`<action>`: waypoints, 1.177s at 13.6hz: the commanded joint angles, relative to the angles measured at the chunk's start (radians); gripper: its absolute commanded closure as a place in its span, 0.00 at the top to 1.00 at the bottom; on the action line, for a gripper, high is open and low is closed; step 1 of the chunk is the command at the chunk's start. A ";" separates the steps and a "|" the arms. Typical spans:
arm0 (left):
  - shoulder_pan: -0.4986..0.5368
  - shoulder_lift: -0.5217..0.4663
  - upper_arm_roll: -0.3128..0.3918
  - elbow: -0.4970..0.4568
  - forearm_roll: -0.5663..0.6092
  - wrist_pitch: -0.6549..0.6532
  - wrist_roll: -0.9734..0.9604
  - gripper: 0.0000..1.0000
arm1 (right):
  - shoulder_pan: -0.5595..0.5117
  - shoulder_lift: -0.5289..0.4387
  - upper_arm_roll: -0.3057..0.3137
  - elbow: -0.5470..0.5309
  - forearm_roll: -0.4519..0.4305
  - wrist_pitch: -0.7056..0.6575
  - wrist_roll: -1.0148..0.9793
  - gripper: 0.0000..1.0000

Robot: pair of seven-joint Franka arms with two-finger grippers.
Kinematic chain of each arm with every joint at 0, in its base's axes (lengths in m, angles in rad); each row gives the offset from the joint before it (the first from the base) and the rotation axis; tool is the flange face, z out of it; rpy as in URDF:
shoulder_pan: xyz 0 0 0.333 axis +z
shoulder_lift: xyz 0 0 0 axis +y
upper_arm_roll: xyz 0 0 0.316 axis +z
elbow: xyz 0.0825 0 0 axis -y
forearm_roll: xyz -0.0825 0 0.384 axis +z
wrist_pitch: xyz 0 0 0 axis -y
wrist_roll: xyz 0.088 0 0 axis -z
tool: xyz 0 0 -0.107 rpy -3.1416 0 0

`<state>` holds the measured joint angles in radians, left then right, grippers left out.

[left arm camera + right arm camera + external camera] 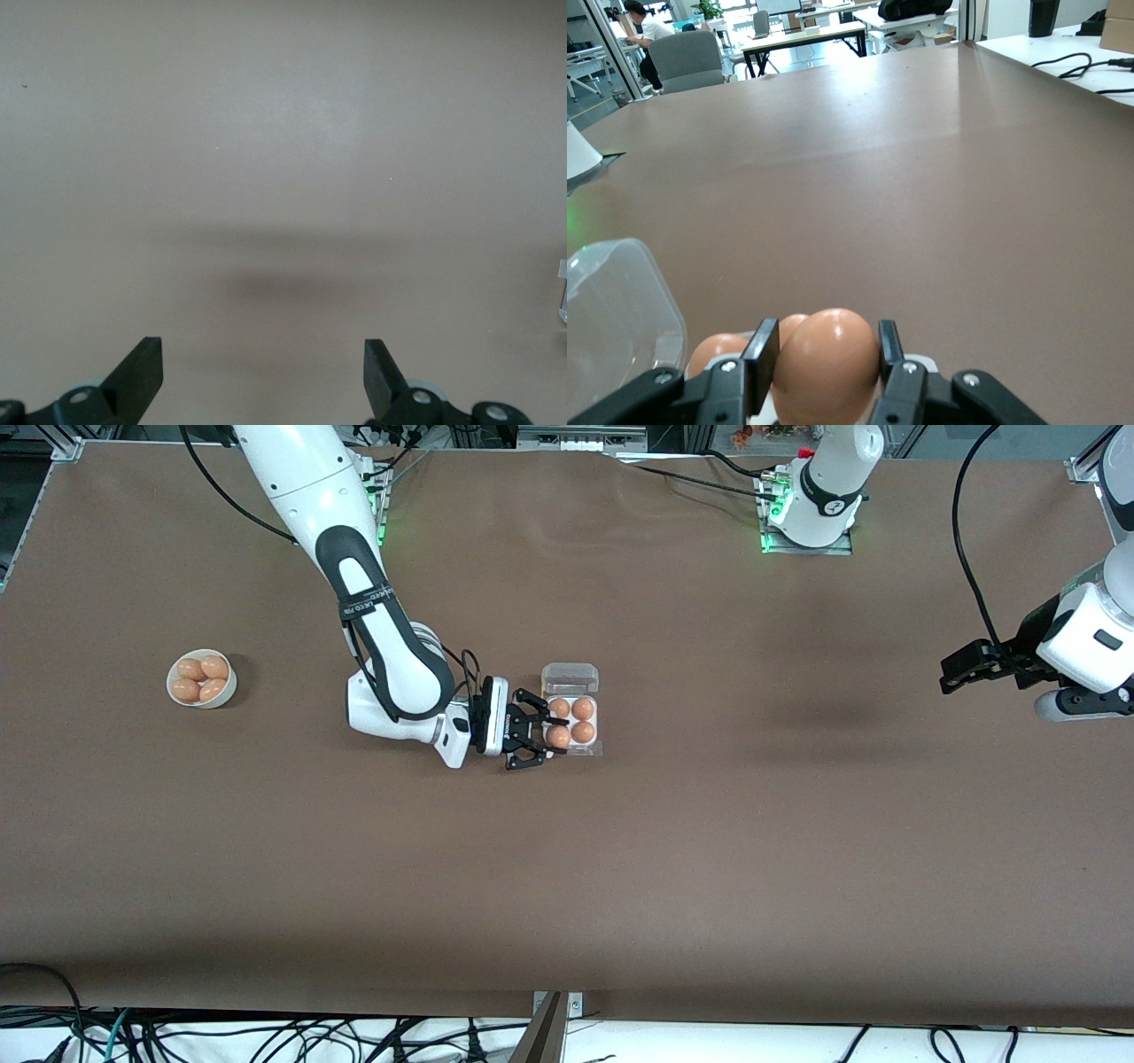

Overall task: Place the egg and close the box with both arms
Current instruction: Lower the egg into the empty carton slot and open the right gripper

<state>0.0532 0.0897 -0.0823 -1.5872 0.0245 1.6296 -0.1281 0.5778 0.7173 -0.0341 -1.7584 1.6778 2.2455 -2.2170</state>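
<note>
A white bowl of brown eggs sits toward the right arm's end of the tabletop. Mid-table, the right gripper pinches the egg in the box, whose clear lid stands open. The left gripper waits, spread, over bare tabletop.

Robotics lab, mounted arms, office desks

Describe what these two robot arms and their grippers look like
Both arms are glossy white with rounded segments. The right arm has black joint bands, one with small white lettering, and a thin black cable looping near the wrist. The right gripper and the left gripper are black with angular fingers. A black cable hangs by the left arm.
</note>
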 commanded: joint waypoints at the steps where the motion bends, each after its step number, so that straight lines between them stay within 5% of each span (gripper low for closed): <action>1: 0.005 0.005 -0.005 0.016 0.009 -0.013 -0.001 1.00 | 0.000 0.002 0.000 -0.012 0.030 -0.035 -0.040 0.19; 9: 0.005 0.005 -0.005 0.016 0.009 -0.014 -0.001 1.00 | 0.010 0.010 0.005 -0.021 0.033 -0.037 -0.036 0.20; 11: 0.005 0.005 -0.005 0.016 0.008 -0.013 -0.001 1.00 | 0.010 0.010 0.005 -0.020 0.042 -0.038 -0.029 0.31; 12: 0.005 0.005 -0.005 0.016 0.009 -0.013 -0.001 1.00 | 0.010 0.010 0.005 -0.021 0.072 -0.038 -0.030 0.55; 13: 0.005 0.005 -0.005 0.016 0.009 -0.014 -0.001 1.00 | 0.013 0.010 0.005 -0.021 0.097 -0.038 -0.036 1.00; 16: 0.005 0.005 -0.005 0.016 0.009 -0.013 -0.001 1.00 | 0.014 0.008 0.005 -0.020 0.102 -0.041 -0.035 1.00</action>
<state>0.0532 0.0898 -0.0823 -1.5872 0.0245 1.6296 -0.1281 0.5905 0.7288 -0.0294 -1.7726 1.7531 2.2166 -2.2319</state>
